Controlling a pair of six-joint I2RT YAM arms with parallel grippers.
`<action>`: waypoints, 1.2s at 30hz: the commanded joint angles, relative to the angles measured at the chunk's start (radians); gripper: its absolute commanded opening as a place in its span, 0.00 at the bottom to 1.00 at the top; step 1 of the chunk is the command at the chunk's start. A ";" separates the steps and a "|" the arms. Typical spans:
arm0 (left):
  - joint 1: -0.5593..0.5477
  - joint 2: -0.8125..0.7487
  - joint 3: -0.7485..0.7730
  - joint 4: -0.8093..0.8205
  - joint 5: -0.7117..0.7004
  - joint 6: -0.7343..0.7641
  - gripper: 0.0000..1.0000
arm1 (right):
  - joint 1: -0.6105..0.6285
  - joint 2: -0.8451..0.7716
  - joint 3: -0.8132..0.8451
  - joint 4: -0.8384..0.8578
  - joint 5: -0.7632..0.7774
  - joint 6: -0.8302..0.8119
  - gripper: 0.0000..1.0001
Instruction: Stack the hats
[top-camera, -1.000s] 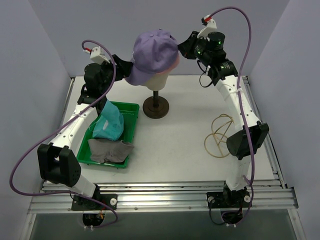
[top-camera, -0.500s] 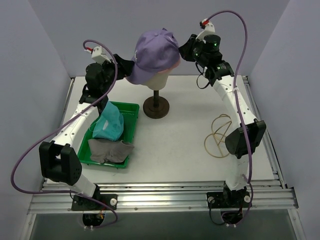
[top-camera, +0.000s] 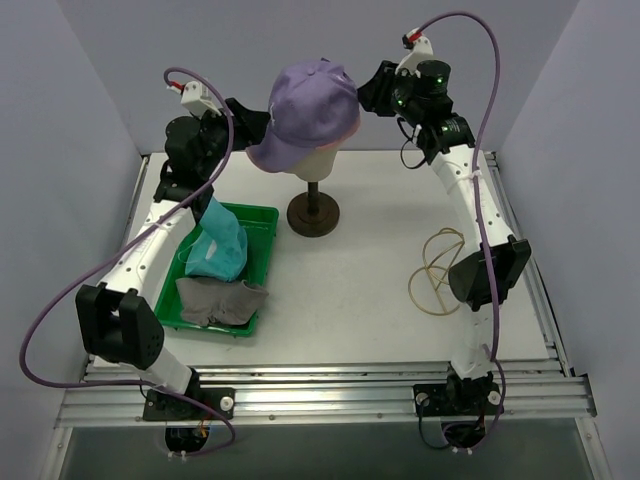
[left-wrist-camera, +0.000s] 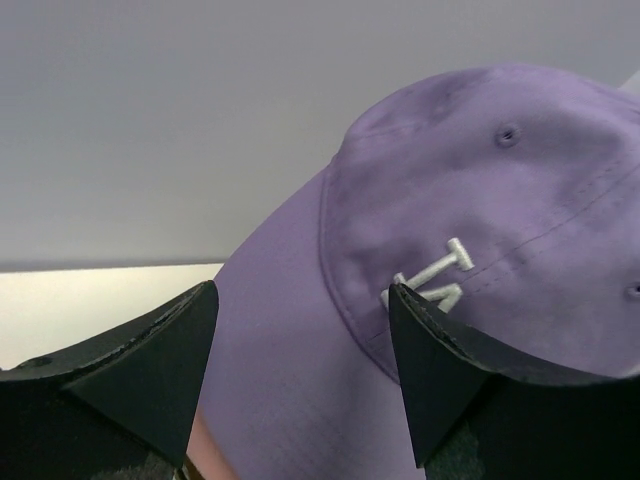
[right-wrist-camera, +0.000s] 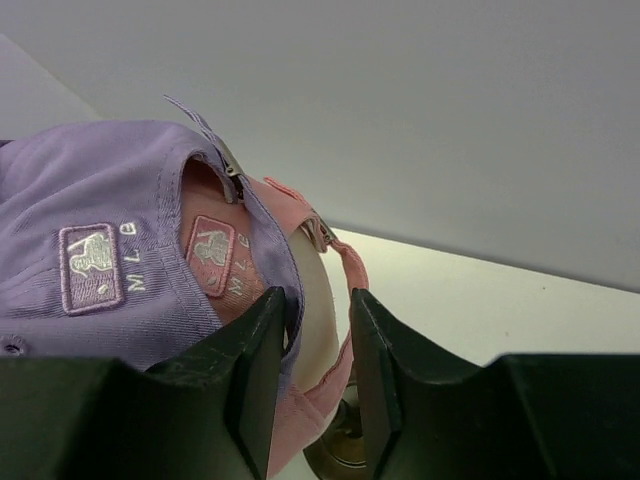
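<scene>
A lavender cap (top-camera: 310, 95) with a white logo sits on top of a pink cap (top-camera: 349, 127) on the cream mannequin head (top-camera: 318, 158). My left gripper (top-camera: 250, 120) is at the brim. In the left wrist view it (left-wrist-camera: 300, 292) stands open, with the lavender brim (left-wrist-camera: 290, 340) lying between the jaws. My right gripper (top-camera: 368, 96) is at the back of the caps. In the right wrist view it (right-wrist-camera: 316, 295) is narrowly open, and the lavender cap's back edge (right-wrist-camera: 262, 250) and the pink strap (right-wrist-camera: 352, 262) show in and past the gap. A teal bucket hat (top-camera: 218, 250) and a grey hat (top-camera: 222, 300) lie in the tray.
The green tray (top-camera: 265, 213) sits at the left under my left arm. The mannequin's dark round stand (top-camera: 312, 214) is at the table's middle back. A tan cable loop (top-camera: 440, 268) lies at the right, near my right arm's elbow.
My right gripper's jaws have parted from shut at the back of the caps. My left gripper has lifted a little at the brim.
</scene>
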 joint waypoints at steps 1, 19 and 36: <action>0.002 0.022 0.087 0.034 0.079 0.044 0.78 | -0.021 -0.019 0.045 0.110 -0.113 -0.028 0.29; 0.034 0.278 0.402 -0.037 0.269 0.067 0.78 | -0.116 -0.030 0.001 0.252 -0.262 0.110 0.31; 0.016 0.343 0.433 0.014 0.342 0.050 0.78 | -0.087 -0.021 -0.012 0.187 -0.254 0.073 0.29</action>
